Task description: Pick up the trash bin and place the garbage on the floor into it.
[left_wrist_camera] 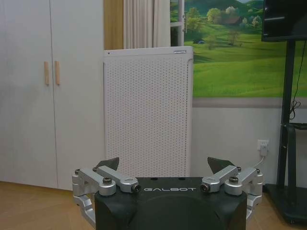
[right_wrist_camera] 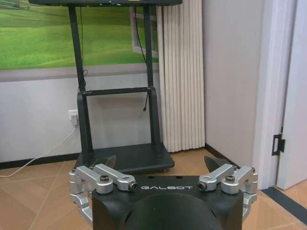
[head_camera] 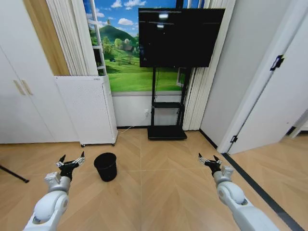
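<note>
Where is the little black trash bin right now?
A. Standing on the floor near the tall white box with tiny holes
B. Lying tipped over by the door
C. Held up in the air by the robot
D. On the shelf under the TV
A: the trash bin stands upright on the floor, just in front of the white perforated appliance, with both end effectors open and apart from it.

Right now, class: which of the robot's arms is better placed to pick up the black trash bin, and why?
Left, probably. The trash bin stands on the floor just beside the open left tool, while the open right tool is raised far across on the other side.
</note>
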Controlling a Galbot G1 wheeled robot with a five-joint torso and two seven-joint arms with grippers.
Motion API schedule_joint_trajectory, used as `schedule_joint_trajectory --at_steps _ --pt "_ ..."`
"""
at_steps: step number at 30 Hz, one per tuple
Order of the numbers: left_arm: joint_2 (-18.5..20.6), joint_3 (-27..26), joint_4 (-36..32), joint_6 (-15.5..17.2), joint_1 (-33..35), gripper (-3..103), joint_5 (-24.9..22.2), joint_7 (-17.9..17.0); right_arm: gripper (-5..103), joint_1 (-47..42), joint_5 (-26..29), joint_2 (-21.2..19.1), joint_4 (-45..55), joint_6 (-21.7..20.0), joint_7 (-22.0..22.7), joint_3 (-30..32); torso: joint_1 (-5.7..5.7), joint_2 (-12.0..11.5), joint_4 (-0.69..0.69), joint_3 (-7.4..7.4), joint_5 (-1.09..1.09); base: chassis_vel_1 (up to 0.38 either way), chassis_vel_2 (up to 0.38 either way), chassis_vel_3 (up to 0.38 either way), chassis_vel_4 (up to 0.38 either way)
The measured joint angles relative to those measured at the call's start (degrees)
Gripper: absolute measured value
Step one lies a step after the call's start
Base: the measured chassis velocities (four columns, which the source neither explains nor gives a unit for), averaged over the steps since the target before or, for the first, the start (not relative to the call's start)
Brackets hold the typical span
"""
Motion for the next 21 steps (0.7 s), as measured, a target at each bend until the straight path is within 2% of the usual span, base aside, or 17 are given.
schedule_joint_trajectory --at_steps 1,12,16,21 --pt "0.00 0.00 0.00 0.00 0.00 100 0.00 -0.01 100 0.00 0.00 0.00 0.00 0.00 0.00 0.00 0.00 0.00 -0.04 0.00 0.04 0.302 -0.408 -0.304 0.407" --pt "-0.01 0.00 0.00 0.00 0.00 100 0.00 0.02 100 -0.01 0.00 0.00 0.00 0.00 0.00 0.00 -0.01 0.00 -0.03 -0.01 0.02 0.290 -0.389 -0.310 0.369" --pt "0.00 0.00 -0.01 0.00 0.01 100 0.00 0.00 100 -0.02 0.00 0.00 0.00 0.00 0.00 0.00 -0.03 0.01 -0.02 -0.02 0.04 0.209 -0.231 -0.189 0.226" --pt "0.00 0.00 0.00 0.00 0.01 100 0.00 0.00 100 -0.02 0.00 -0.01 0.00 0.00 0.00 0.00 -0.03 0.01 -0.04 -0.01 0.03 0.011 0.007 -0.005 0.001"
